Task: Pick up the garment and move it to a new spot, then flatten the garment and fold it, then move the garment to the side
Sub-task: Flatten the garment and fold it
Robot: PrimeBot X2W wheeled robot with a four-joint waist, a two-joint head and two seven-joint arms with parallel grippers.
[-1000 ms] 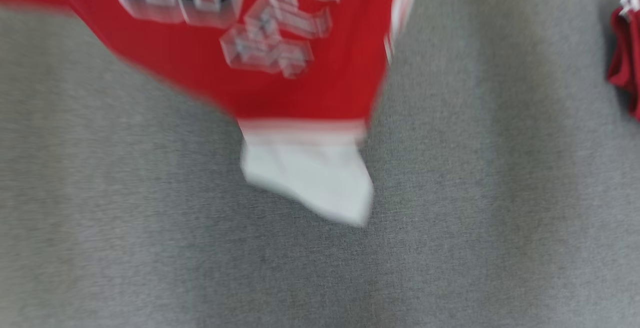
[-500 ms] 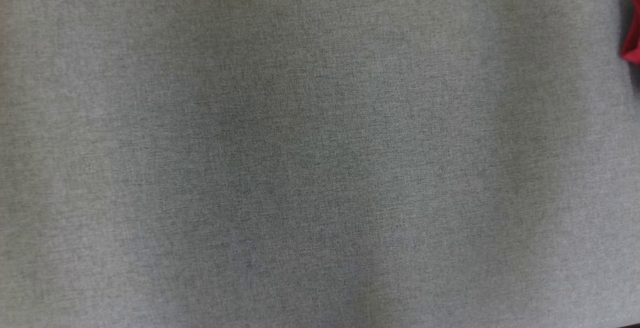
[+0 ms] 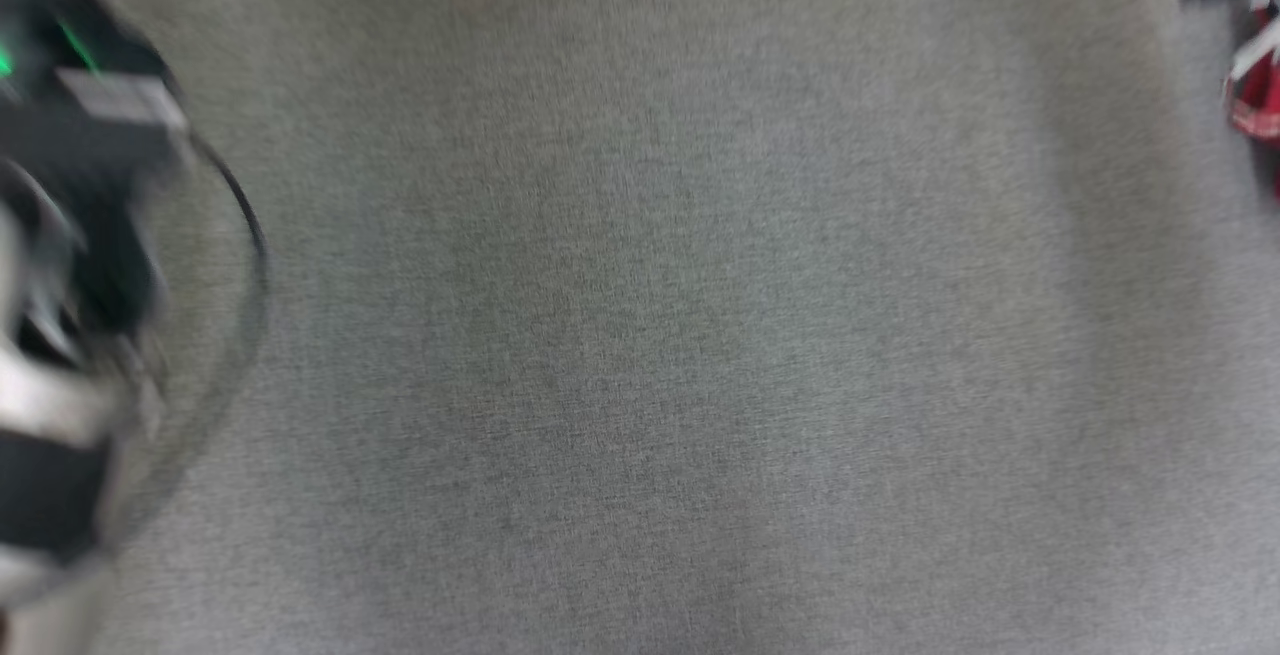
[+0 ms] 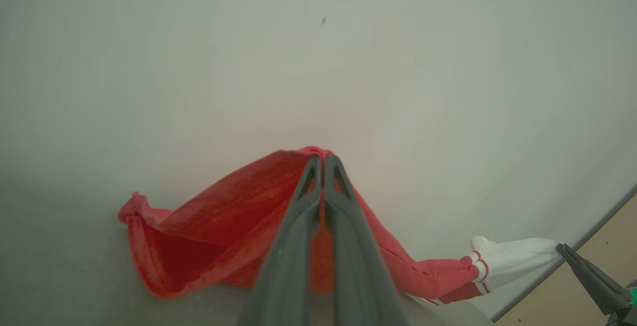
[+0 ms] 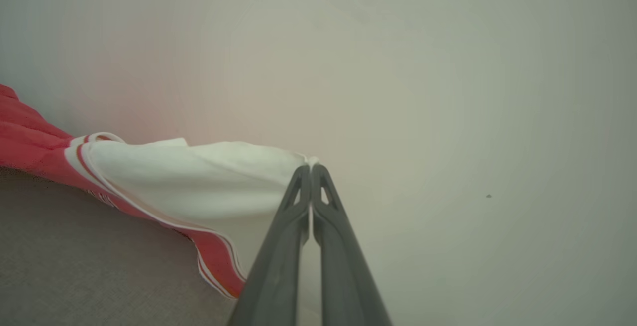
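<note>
The garment (image 4: 199,226) is red with white striped cuffs and a white part. In the left wrist view my left gripper (image 4: 322,159) is shut on a peak of its red cloth, which hangs down from the tips. My right gripper (image 5: 310,166) is shut on the tip of the white part (image 5: 189,176). It also shows in the left wrist view, where the right gripper (image 4: 562,247) pulls that white end out to the lower right. The head view catches a blurred scrap of another red cloth at the right edge.
A grey cloth-covered table (image 3: 640,335) spreads below the head camera. My left arm's blurred dark wrist (image 3: 70,235) and its cable sit at that view's left edge. A pale wall (image 4: 318,42) stands behind the garment, and tan floor (image 4: 602,251) lies past the table's edge.
The red garment that hung across the top middle of the head view a second ago has left that view. My left arm's wrist has come in at the left edge.
</note>
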